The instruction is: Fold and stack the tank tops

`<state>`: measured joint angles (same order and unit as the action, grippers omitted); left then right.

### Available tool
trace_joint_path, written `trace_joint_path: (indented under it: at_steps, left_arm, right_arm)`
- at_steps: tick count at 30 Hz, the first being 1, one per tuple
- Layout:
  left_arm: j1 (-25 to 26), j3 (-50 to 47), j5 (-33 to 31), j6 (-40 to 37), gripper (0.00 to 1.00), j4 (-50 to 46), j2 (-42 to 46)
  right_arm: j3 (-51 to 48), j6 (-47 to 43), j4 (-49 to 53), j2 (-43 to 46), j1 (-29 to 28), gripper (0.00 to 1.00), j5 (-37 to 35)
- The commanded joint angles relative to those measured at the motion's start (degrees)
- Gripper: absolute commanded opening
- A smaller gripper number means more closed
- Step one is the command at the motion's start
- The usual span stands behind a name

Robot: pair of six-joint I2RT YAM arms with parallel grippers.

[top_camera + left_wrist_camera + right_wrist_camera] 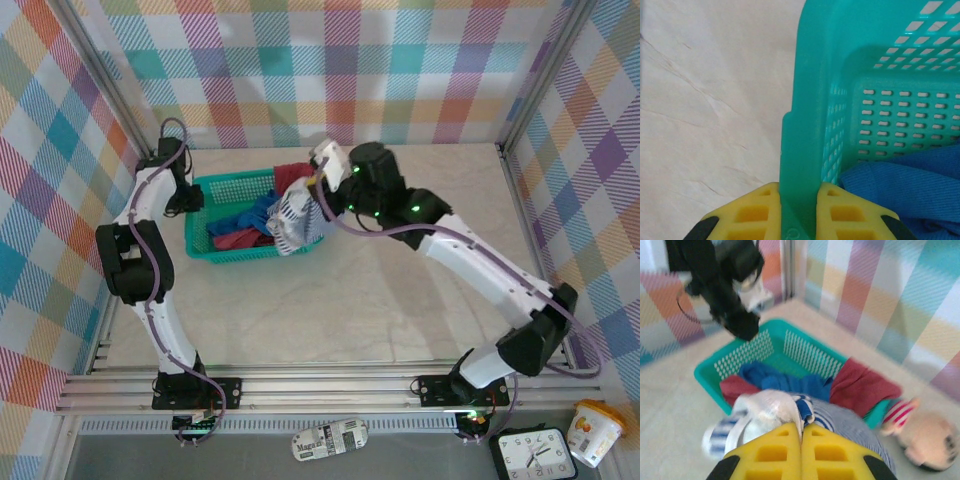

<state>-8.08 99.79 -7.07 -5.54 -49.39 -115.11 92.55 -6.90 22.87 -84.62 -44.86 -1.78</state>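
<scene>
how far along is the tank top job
Nothing is folded or stacked yet. In hand: the right end effector pinches the striped tank top at the basket, while the left end effector grips its wall. Remaining: the blue top and red top lie crumpled inside.

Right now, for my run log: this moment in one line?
left claw: shut on basket | right claw: shut on striped top | blue top, red top: in basket

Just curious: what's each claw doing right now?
Left gripper: shut on the teal plastic mesh basket.
Right gripper: shut on the navy-and-white striped cloth tank top.
</scene>
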Motion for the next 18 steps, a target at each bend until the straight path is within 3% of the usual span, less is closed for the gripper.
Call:
trace_joint_path:
  at_steps: [1, 8, 15, 18]
  left_arm:
    - [-3.09, 4.72, -7.81, -2.10, 0.07, -2.21, -5.37]
    - [-5.05, 17.20, -14.63, -5.83, 0.08, -1.85, -12.67]
    - [-6.89, 27.39, -16.86, -4.94, 0.09, -3.32, -18.77]
    - [-7.21, 29.52, -17.68, -4.64, 0.16, -3.92, -20.42]
  right_arm:
    - [5.49, -3.29, -1.04, 2.76, 1.20, 0.00, 1.37]
    - [12.61, -8.29, 1.79, 7.82, 2.85, 0.00, -3.33]
    - [13.00, -11.87, 3.41, 13.83, 3.39, 0.00, -9.60]
    - [13.60, -12.62, 4.48, 15.74, 3.44, 0.00, -10.55]
